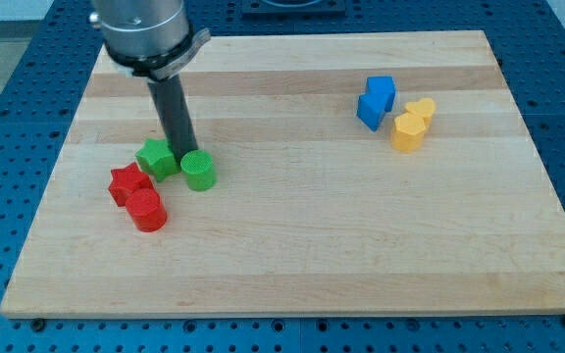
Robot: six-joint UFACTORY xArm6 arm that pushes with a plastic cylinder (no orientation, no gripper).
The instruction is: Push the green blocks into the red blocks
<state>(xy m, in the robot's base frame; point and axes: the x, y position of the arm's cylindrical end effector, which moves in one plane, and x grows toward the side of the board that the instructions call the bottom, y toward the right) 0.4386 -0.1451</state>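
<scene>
My tip (182, 153) stands at the view's left, just above and between two green blocks. The green star-like block (155, 158) lies left of the tip and the green cylinder (198, 171) lies right of it, both close to or touching the rod. Below them to the left lies a red star-like block (128, 183), with a red cylinder (147, 210) touching it at its lower right. The green star-like block almost touches the red star-like block. The green cylinder stands apart from the red blocks.
At the view's upper right sit two blue blocks (375, 101) and two yellow blocks (412, 124) in a tight cluster. The wooden board (302, 235) lies on a blue perforated table; its left edge is near the red blocks.
</scene>
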